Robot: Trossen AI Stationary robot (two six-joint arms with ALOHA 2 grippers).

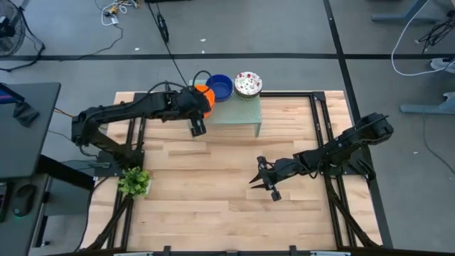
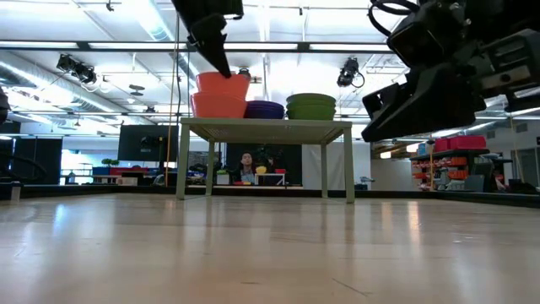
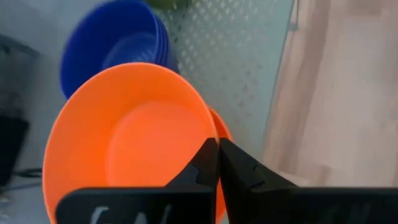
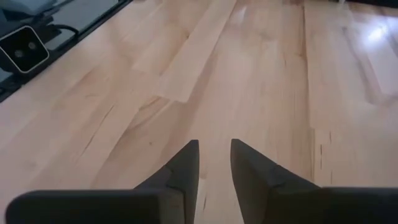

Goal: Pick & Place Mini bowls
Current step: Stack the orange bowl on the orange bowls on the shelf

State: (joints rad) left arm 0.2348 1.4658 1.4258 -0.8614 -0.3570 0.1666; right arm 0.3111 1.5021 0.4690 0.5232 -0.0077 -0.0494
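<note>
The mini bowls stand on the mint-green perforated stand (image 1: 240, 112) at the table's far edge. From left to right they are orange bowls (image 1: 204, 94), dark blue bowls (image 1: 220, 87) and a white bowl with red speckles (image 1: 248, 84). In the low view the orange stack (image 2: 219, 103) sits at the stand's left end. My left gripper (image 3: 217, 143) is shut on the top orange bowl (image 3: 124, 137), above a second orange bowl (image 3: 222, 127). My right gripper (image 1: 261, 179) hovers open over the table's middle, well short of the stand. My left gripper pinches the top orange bowl by its rim (image 3: 210, 127), on the side facing the open tabletop, with one finger inside the bowl and one outside. The fingers (image 2: 216, 49) slant down from above. The bowl stays upright over the lower orange bowl (image 2: 218, 106); I cannot tell whether it is lifted clear.
A small green leafy plant (image 1: 134, 182) stands near the table's left edge. Bare wooden tabletop (image 4: 249, 81) spreads in front of the stand and around my right gripper (image 4: 214, 149). Black frame rails (image 1: 321, 121) run along the table's sides.
</note>
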